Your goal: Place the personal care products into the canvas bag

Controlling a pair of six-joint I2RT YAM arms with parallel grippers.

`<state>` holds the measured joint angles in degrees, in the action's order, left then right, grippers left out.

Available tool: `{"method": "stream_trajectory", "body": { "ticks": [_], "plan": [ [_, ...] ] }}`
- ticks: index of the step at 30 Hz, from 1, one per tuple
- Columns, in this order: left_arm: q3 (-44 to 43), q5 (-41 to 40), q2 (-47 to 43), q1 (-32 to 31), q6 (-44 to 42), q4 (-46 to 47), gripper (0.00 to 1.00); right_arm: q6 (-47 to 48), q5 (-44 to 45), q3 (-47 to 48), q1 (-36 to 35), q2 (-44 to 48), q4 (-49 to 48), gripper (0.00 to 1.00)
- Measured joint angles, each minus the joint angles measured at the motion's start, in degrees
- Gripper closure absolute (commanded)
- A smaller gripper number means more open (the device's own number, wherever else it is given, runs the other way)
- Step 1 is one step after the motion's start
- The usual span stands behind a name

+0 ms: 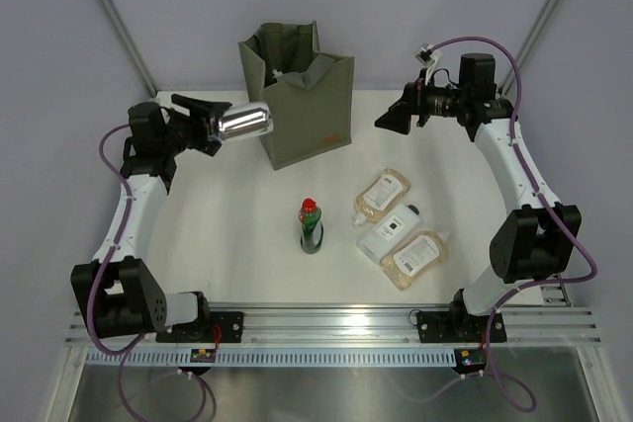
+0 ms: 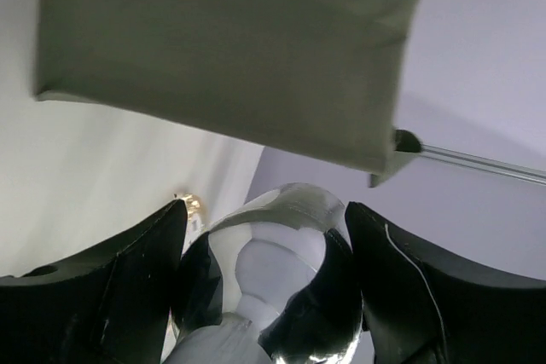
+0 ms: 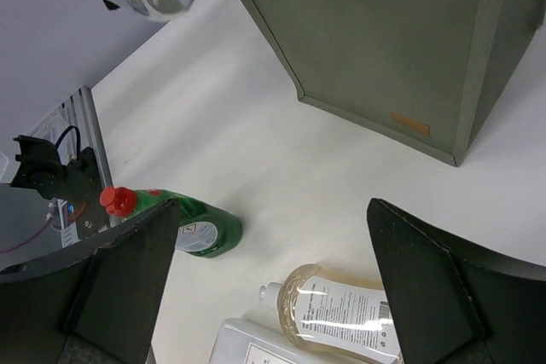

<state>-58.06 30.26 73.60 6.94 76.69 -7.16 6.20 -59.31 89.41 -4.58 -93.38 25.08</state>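
The olive-grey canvas bag (image 1: 302, 96) stands upright at the back middle, with an orange mark low on its front. My left gripper (image 1: 229, 126) is shut on a pale clear bottle (image 1: 244, 123), held in the air just left of the bag; the left wrist view shows the bottle (image 2: 281, 279) between the fingers with the bag (image 2: 230, 49) above. My right gripper (image 1: 388, 120) is open and empty, in the air right of the bag. On the table stands a dark-green red-capped bottle (image 1: 311, 223), and there lie two amber bottles (image 1: 383, 195) (image 1: 418, 256) and a flat white one (image 1: 389, 230).
Metal frame poles rise at the back left (image 1: 114, 17) and back right (image 1: 549, 12). A rail (image 1: 336, 328) runs along the near edge by the arm bases. In the right wrist view the bag's corner (image 3: 409, 49) is close ahead.
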Motion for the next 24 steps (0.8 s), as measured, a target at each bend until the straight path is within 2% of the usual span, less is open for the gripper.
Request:
{"method": "stream_trajectory", "body": {
  "ticks": [4,11,14,19,21,23,24],
  "plan": [
    [-9.64,-2.08,3.43,-2.64,2.97,-0.52,1.00,-0.02,-0.04,-1.11,0.46,0.11,0.02,0.00],
    [-30.93,-6.21,16.98,-7.28,5.90,-1.38,1.00,0.00,-0.31,-4.20,0.81,1.49,-0.22,0.00],
    [-43.15,-8.52,25.42,-9.09,4.74,-4.98,1.00,-0.07,-0.37,-5.31,0.83,2.16,-0.39,0.01],
    [-67.78,-13.99,41.31,-11.91,-2.71,-14.78,0.99,-0.07,-0.39,-6.84,0.85,3.63,-0.37,0.00],
    [-71.82,-15.43,44.46,-12.52,-5.33,-16.50,0.82,0.22,-0.39,-7.13,0.85,4.17,-0.28,0.01],
    [-72.19,-16.59,45.72,-13.18,-8.15,-18.60,0.66,1.42,-0.48,-7.13,0.85,4.68,0.28,0.00],
    [-72.19,-16.90,46.03,-13.40,-9.29,-19.89,0.61,2.71,-0.92,-7.10,0.85,4.85,0.90,0.00]
  ]
}}
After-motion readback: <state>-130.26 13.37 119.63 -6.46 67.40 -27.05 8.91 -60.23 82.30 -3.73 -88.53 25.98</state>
